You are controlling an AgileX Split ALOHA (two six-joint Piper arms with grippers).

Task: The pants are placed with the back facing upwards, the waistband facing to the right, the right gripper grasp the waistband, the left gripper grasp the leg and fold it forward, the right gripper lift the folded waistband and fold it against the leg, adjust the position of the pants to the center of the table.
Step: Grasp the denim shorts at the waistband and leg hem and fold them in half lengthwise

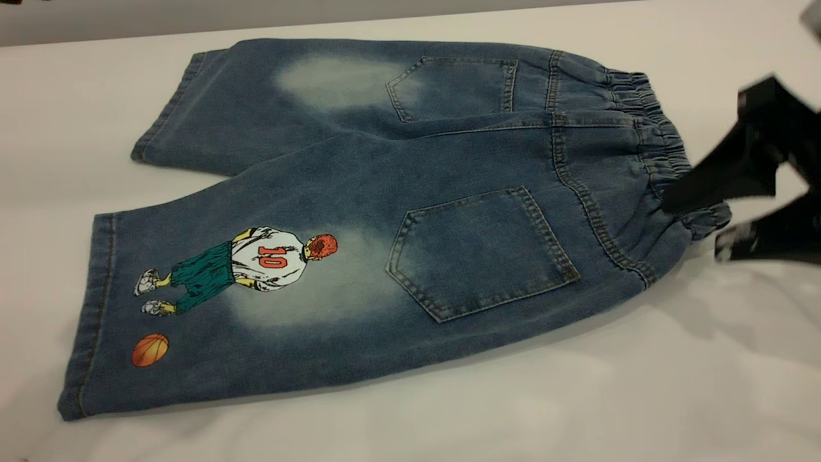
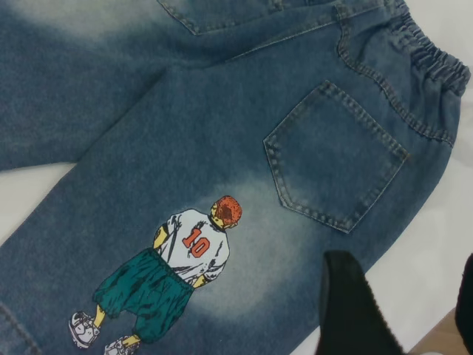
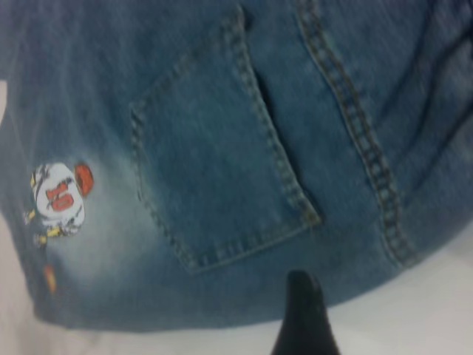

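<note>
The pants (image 1: 385, 192) lie flat on the table (image 1: 449, 417), back side up. The ruched waistband (image 1: 648, 122) is at the right. The printed leg (image 1: 211, 308) is the nearer one, and the plain leg (image 1: 269, 96) lies behind it. My right gripper (image 1: 691, 224) is open at the waistband's near corner, one finger over the band and the other beside it above the table. In the right wrist view only one finger (image 3: 303, 318) shows, at the pants' edge (image 3: 222, 185). My left gripper (image 2: 403, 310) hangs open above the printed leg's (image 2: 185, 251) near edge, holding nothing.
White table surface surrounds the pants on every side. The table's edge (image 2: 443, 336), with brown beyond it, shows close to the left gripper in the left wrist view. A grey strip (image 1: 192, 16) runs along the table's far side.
</note>
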